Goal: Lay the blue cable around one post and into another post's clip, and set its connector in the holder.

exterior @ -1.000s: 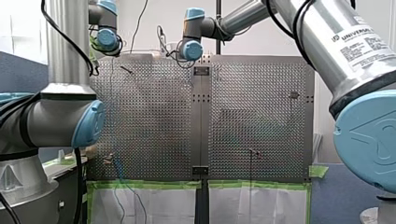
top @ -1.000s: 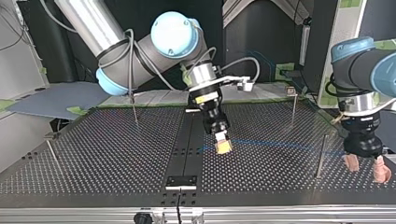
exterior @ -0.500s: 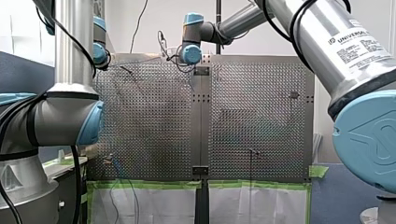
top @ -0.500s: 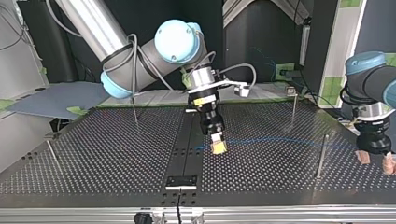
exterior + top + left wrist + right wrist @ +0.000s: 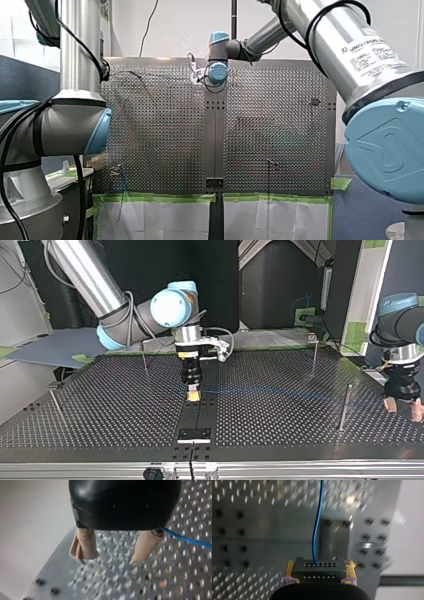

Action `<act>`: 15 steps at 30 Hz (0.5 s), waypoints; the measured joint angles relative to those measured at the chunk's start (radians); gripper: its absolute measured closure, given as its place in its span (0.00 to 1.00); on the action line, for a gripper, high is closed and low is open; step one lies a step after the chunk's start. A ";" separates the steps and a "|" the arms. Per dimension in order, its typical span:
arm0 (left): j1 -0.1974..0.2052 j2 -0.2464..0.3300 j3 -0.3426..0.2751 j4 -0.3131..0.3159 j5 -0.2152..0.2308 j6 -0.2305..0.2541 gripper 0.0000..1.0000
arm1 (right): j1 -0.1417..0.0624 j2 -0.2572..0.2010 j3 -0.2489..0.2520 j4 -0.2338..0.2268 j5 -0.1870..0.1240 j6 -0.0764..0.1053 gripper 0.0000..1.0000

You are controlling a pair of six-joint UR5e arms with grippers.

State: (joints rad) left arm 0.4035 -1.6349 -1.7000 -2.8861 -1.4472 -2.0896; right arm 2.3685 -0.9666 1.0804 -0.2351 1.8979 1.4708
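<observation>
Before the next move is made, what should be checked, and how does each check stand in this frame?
1. Grip on the connector by my right gripper: ok, clamped between its pads.
2. Connector seated in the holder: not ok, held short of it.
3. Blue cable leaving the connector unkinked: ok.
4. Cable around a post: cannot tell.
5. Cable in the clip: cannot tell.
6. My left gripper open and empty: ok.
</observation>
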 joint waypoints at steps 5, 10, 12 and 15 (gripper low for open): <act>-0.041 -0.003 -0.001 0.027 0.017 -0.024 0.00 | -0.048 -0.009 0.049 -0.047 0.020 0.040 1.00; -0.063 -0.003 -0.001 0.030 0.015 -0.032 0.00 | -0.088 -0.031 0.099 -0.098 0.029 0.073 1.00; -0.067 -0.003 -0.001 0.026 0.003 -0.033 0.00 | -0.099 -0.035 0.121 -0.119 0.032 0.084 1.00; -0.069 -0.004 -0.001 0.013 -0.020 -0.036 0.00 | -0.115 -0.038 0.152 -0.151 0.047 0.104 1.00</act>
State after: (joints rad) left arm 0.3344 -1.6385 -1.7008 -2.8731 -1.4671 -2.1258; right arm 2.2535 -1.0047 1.2323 -0.3856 1.9451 1.5747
